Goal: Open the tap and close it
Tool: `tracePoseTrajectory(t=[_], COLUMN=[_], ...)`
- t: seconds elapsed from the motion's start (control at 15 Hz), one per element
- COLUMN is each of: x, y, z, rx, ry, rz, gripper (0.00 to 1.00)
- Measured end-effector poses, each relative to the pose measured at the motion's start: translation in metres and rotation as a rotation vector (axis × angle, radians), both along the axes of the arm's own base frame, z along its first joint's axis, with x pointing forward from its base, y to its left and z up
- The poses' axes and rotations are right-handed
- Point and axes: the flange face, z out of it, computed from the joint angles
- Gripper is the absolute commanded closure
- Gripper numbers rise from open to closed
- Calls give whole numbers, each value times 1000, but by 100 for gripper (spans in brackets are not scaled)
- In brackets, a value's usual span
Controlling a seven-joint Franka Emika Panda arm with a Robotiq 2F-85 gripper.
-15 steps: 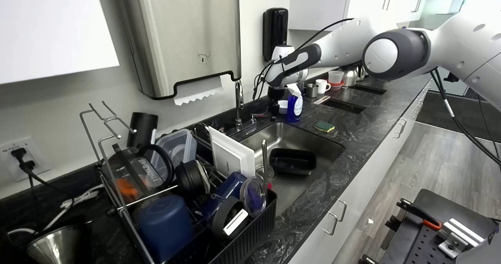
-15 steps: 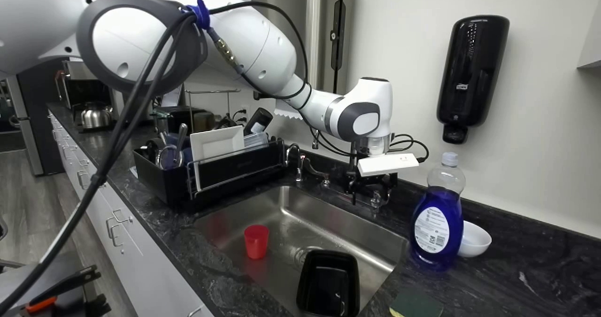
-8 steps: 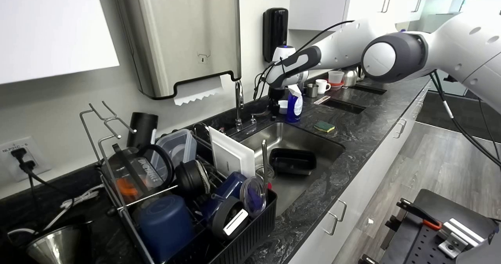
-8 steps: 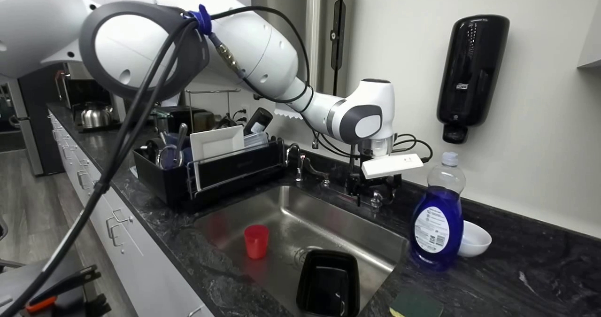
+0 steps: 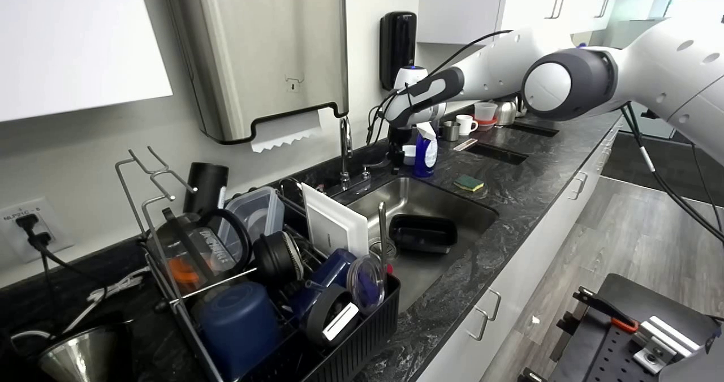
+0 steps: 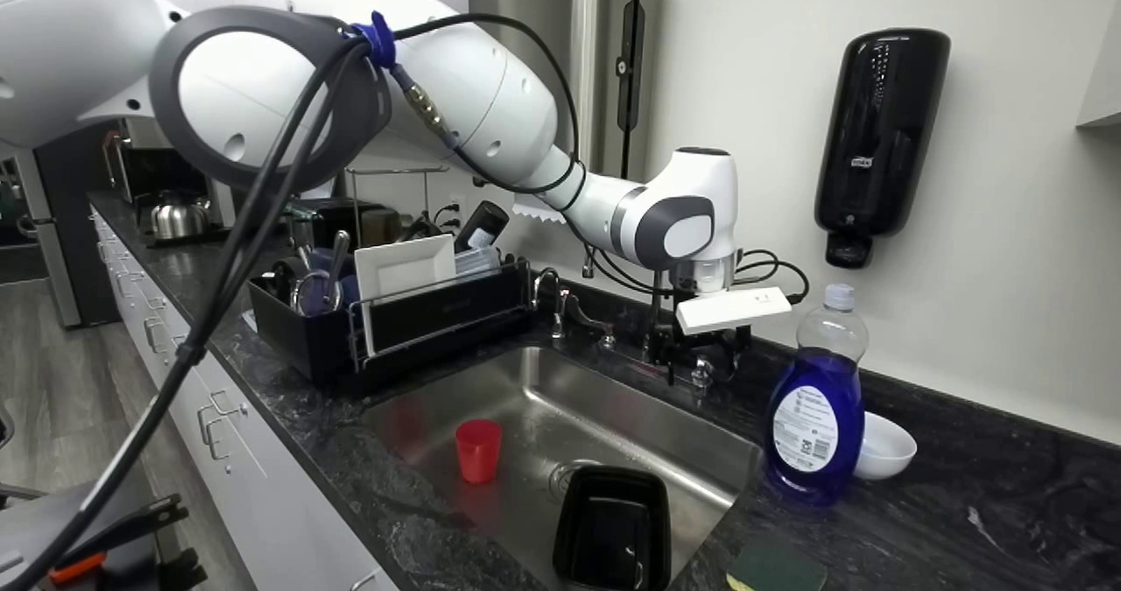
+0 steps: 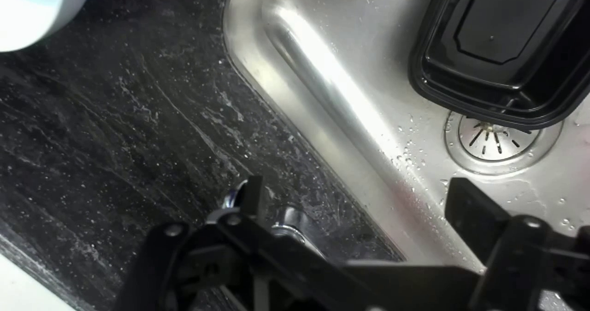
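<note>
The tap [image 5: 344, 157] is a slim chrome faucet with a tall upright neck behind the sink. In an exterior view a lever handle [image 6: 607, 337] sits beside it, and a chrome handle base [image 6: 701, 374] shows right at my gripper [image 6: 703, 368]. My gripper [image 5: 396, 168] is low over the back edge of the sink. In the wrist view the gripper [image 7: 355, 200] stands open, its fingers wide apart. Chrome tap parts [image 7: 291, 223] lie beside and partly behind its left finger [image 7: 253, 196]. Whether the finger touches them I cannot tell.
The sink [image 6: 560, 376] holds a black tray [image 6: 613, 525] and a red cup [image 6: 478, 451]. A full dish rack [image 6: 438, 311] stands on one side. A blue soap bottle [image 6: 814, 407], a white bowl [image 6: 886, 446] and a sponge [image 6: 777, 565] are on the other.
Over the last second my gripper has shifted slightly away from the dish rack. In the last half second it has barely moved. The tap looks the same.
</note>
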Motion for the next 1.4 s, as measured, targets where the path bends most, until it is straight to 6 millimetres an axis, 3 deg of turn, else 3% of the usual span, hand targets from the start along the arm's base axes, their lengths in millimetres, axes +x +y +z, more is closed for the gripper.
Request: tracePoseTrajectory(t=[0.8,1.4], x=[-6,-32], y=[-1,17], z=[7,25], rx=[1,-24], ry=[34,147], rz=[-224,-335], gripper=[0,0])
